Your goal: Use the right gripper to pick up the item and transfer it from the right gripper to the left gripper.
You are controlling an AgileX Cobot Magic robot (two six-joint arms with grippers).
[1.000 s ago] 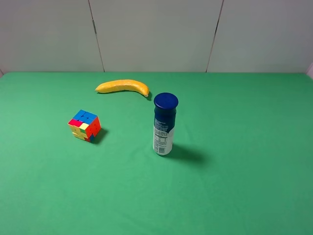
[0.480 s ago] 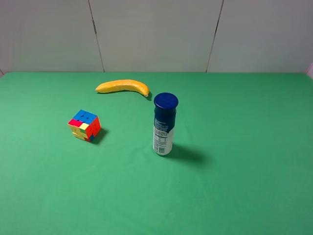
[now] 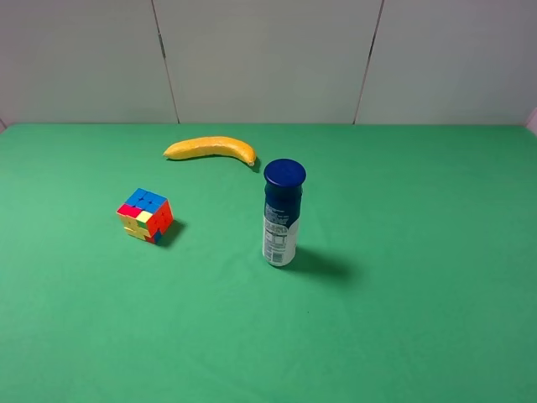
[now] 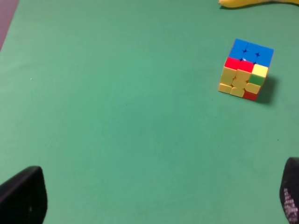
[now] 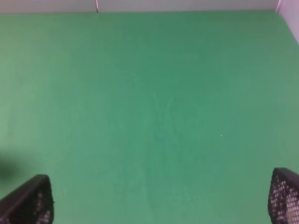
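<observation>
The puzzle cube sits on the green table at the left, blue face up, red and yellow on its sides. It also shows in the left wrist view, well ahead of the left gripper, whose fingertips stand wide apart and empty. The right gripper is open too, its fingertips over bare green cloth, with the cube out of its view. Neither arm appears in the exterior high view.
A blue-capped white bottle stands upright near the table's middle. A yellow banana lies behind the cube, toward the back; its end shows in the left wrist view. A white wall borders the table's far edge.
</observation>
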